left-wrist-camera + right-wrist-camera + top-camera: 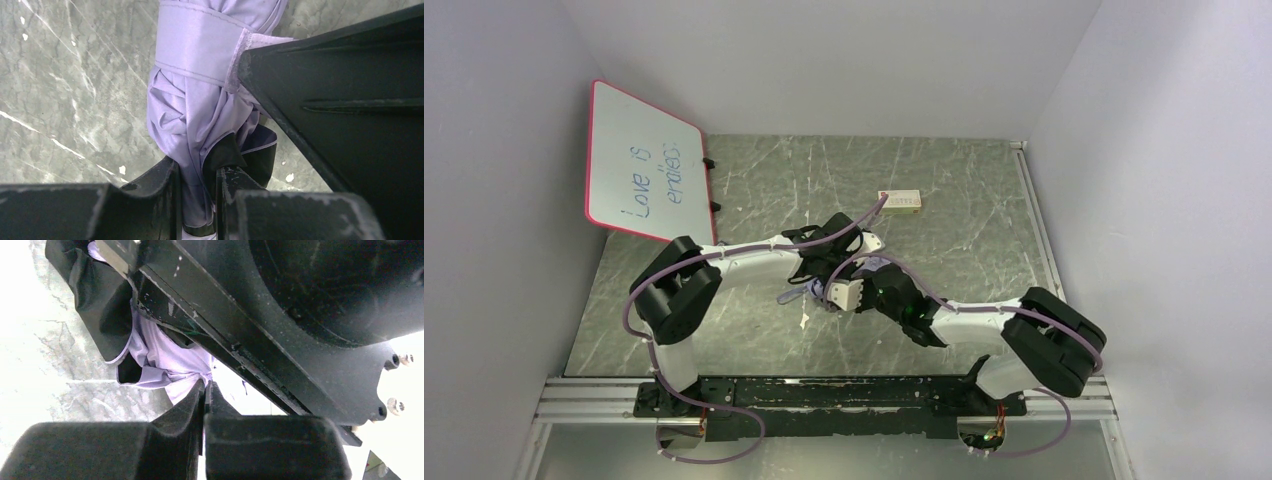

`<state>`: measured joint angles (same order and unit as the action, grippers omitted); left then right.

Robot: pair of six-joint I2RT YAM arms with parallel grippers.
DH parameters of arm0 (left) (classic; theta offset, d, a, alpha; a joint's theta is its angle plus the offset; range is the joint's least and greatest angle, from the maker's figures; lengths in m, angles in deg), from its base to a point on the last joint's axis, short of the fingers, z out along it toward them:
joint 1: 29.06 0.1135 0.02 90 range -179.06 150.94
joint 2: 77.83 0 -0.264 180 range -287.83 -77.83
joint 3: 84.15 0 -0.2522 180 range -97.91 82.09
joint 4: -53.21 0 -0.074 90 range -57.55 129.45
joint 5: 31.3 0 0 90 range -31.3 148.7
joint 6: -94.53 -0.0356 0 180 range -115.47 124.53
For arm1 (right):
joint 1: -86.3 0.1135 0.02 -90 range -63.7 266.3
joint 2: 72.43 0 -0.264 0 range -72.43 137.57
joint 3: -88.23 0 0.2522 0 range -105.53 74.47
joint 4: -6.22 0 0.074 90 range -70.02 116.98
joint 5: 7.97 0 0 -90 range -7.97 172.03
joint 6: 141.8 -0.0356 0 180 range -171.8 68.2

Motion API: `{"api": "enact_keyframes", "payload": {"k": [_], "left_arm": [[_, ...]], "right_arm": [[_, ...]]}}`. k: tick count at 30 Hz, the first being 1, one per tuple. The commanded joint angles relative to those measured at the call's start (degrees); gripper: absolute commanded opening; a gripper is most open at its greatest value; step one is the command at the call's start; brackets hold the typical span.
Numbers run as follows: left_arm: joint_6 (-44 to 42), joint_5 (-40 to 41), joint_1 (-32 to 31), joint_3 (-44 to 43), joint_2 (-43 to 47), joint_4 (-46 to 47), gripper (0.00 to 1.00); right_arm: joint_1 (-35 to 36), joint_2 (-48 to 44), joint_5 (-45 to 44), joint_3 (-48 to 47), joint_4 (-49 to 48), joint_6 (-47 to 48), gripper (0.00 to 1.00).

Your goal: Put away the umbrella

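Note:
The umbrella [190,115] is a folded bundle of pale lavender fabric with black lining, lying on the grey marbled table [964,240]. A lavender strap [200,50] wraps round it. My left gripper [197,197] is shut on the bundle's lower end, with fabric squeezed between both fingers. My right gripper [205,389] is shut, its tips pinching the strap's end beside the left gripper's body. In the top view both grippers meet mid-table, and only a bit of the lavender umbrella [795,294] shows under them.
A red-framed whiteboard [646,163] with writing leans at the back left. A small flat box [901,202] lies behind the arms. A white patch shows in the table's marbling. Walls close in three sides; a metal rail [824,395] runs along the near edge.

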<state>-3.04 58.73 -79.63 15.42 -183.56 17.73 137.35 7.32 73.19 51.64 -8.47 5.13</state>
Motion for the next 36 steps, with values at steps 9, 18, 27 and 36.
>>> {"api": "enact_keyframes", "payload": {"k": [9, 18, 27, 36], "left_arm": [[-1.48, 5.78, 1.09, 5.24, -7.65, -10.28, 0.05], [-1.48, 5.75, 1.00, 5.24, -7.75, -10.28, 0.05], [-1.49, 5.69, 1.02, 5.25, -7.93, -10.28, 0.05], [-1.48, 5.22, 0.96, 5.17, -8.14, -10.45, 0.05]], "right_arm": [[0.18, 3.90, -4.33, -1.60, -12.51, 0.30, 0.22], [0.19, 4.19, -5.98, -1.25, -15.95, 0.07, 0.21], [0.19, 4.02, -6.95, -0.35, -16.32, -0.09, 0.09], [0.26, -6.37, -4.71, 1.96, -5.43, -10.26, 0.20]]}}
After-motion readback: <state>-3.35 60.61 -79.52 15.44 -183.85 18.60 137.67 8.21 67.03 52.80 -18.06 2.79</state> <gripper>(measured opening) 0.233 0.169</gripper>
